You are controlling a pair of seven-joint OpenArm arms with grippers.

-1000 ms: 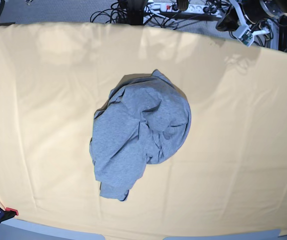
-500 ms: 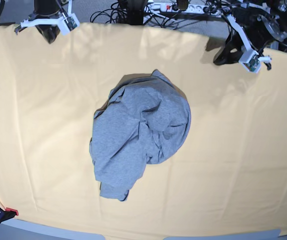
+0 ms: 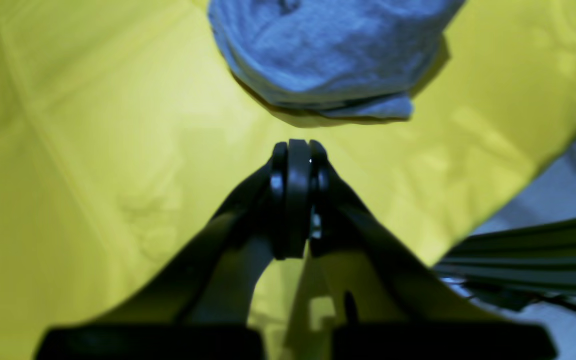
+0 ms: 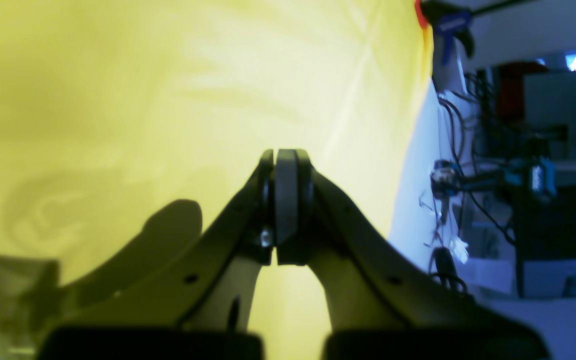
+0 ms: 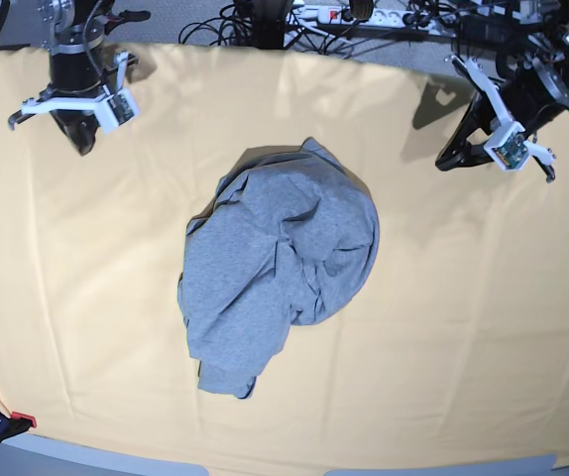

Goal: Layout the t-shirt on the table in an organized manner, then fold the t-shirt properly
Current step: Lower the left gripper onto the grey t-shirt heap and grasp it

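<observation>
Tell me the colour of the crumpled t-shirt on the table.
Heather blue, no lettering visible; the t-shirt shows best in the base view.

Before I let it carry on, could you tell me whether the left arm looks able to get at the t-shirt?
Probably yes: bare table lies between the left claw and the crumpled t-shirt, nothing blocking. Its jaws are shut, so they must open first.

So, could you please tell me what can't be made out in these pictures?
- The t-shirt lettering: hidden in base view, crumpled folds cover it.
- T-shirt top: cut off by the left wrist view's upper edge.
- Right gripper view: t-shirt outside the frame.
- Sleeves, collar: lost in the bunched heap.
</observation>
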